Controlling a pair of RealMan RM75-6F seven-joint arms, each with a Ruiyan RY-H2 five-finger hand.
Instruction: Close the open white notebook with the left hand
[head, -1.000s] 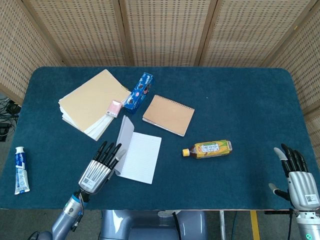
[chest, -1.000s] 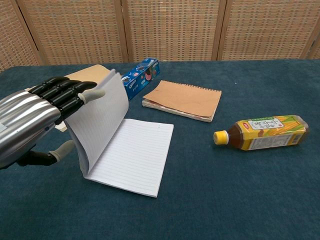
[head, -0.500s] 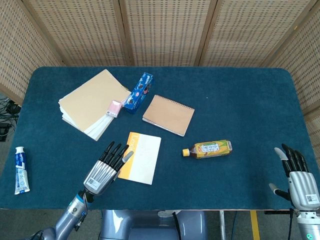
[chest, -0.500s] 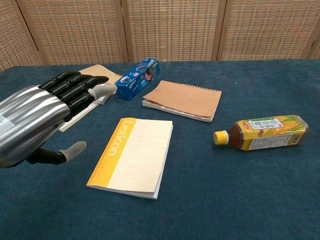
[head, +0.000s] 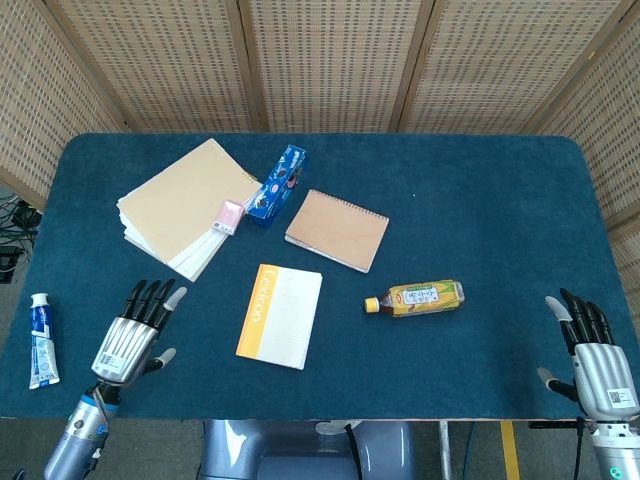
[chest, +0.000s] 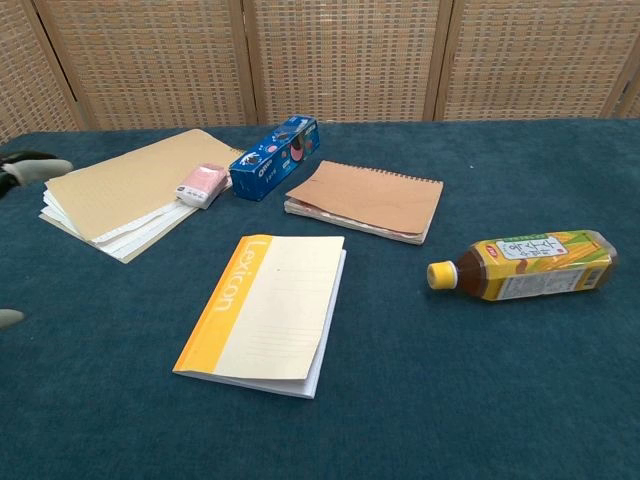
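notebook (head: 279, 316): lies shut and flat on the bench (head: 480, 220), just below the centre of the head view; cream cover with an orange spine strip facing up; the closing looks done
left hand (head: 133, 332): lower left of the head view, well apart from the notebook; fingers spread, holding nothing; only fingertips show at the left edge of the chest view
right hand (head: 592, 345): lower right corner of the head view, at the bench edge; fingers apart, empty
step in hand: judged to be clearing the left hand away from the shut cover
how to do it well: draw the hand off to the lower left, clear of the toothpaste tube (head: 39, 340) at the left edge; keep the fingers lifted off the cloth so nothing drags; leave the cover alone, since a nudge could flip it open
nearby: paper stack (head: 185, 205) to the upper left; brown spiral pad (head: 337, 229) above; bottle (head: 417, 297) to the right
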